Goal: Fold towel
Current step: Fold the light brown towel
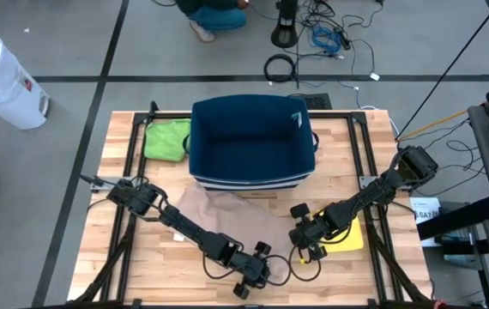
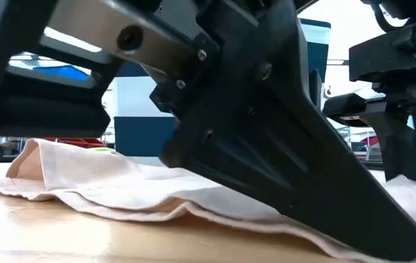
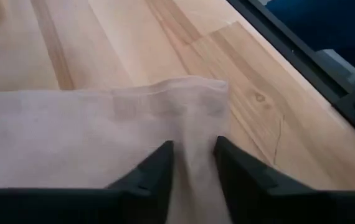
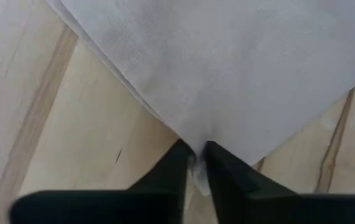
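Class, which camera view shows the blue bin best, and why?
The high view: the whole blue bin shows from above, open, at the table's far side. The low view catches only parts behind an arm; the left wrist view just a dark blue corner; the right wrist view none.

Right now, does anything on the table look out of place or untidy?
The towel lies rumpled and askew, its far edge against the blue bin. The right gripper pinches one near corner; the left is closing on another. A green cloth sits bunched beside the bin.

high: straight down, far | low: table-level, close | wrists: close over towel [image 3: 103, 124], shared by all
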Robot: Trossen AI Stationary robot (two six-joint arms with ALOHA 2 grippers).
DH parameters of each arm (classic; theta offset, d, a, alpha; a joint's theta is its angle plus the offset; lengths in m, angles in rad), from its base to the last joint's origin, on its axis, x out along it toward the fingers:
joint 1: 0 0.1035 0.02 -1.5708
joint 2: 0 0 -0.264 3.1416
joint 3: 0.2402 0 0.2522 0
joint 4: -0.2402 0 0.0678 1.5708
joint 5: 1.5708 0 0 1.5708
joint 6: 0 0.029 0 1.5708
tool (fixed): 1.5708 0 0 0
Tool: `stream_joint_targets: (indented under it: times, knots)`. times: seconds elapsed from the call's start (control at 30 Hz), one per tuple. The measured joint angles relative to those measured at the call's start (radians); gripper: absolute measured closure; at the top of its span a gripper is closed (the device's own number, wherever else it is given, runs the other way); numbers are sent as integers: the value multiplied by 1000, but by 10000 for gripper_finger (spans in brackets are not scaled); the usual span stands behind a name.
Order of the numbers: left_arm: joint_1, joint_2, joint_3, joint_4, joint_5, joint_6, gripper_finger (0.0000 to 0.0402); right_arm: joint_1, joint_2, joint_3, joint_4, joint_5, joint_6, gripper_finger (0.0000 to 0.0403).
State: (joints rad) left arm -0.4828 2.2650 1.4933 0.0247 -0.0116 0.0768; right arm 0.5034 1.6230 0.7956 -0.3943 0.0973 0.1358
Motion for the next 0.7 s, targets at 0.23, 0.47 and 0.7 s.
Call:
stream_joint_targets:
  times: [0.23,0.47,0.7]
  knots:
    - [0,0,0,14,-8,65,393,0,1,0,18,7,-14,398]
    - [-7,-20,6,14,-8,91,398,13,-2,0,82,-20,-18,402]
    - [-37,-163,16,-15,-4,157,400,53,-120,0,194,-47,-56,402]
